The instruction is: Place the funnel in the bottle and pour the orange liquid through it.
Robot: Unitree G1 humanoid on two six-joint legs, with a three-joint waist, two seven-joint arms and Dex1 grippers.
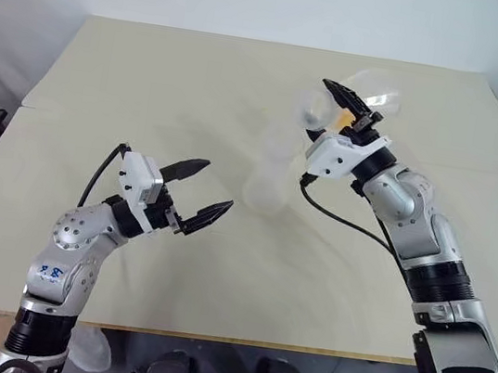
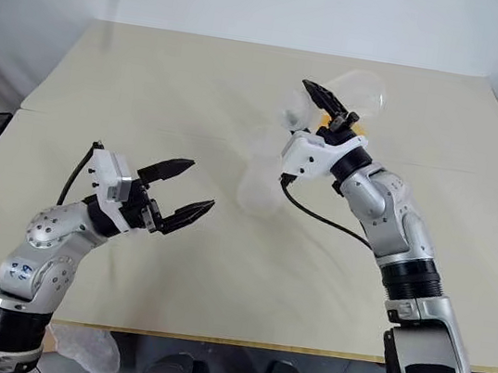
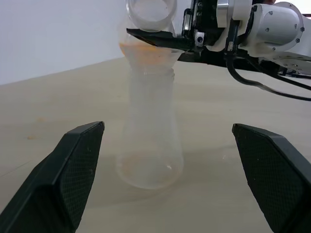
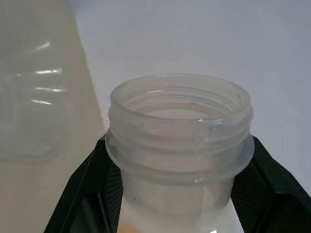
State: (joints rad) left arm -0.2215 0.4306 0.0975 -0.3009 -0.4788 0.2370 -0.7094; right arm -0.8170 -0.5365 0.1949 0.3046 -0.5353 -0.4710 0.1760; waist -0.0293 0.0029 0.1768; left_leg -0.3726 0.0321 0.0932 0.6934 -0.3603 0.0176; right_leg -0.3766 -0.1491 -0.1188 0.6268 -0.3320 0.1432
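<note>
A: How does the bottle [image 3: 148,141] look?
B: Clear, slim-necked, standing mid-frame on the desk [image 1: 151,87]; orange liquid [image 3: 146,51] sits in the tilted flask above.
A: Fingers?
B: Left fingers [image 1: 193,195] spread, empty; right fingers [image 1: 348,103] clamp a tilted clear flask [image 4: 180,141].

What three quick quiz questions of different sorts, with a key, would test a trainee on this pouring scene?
1. True or false: the left gripper is shut on the bottle.
2. Which gripper holds the tilted clear vessel? A left, B right.
3. Fill in: the orange liquid sits in the tilted clear ___.
Key: 1 false, it is open and apart from the bottle; 2 B, the right gripper; 3 vessel.
</note>
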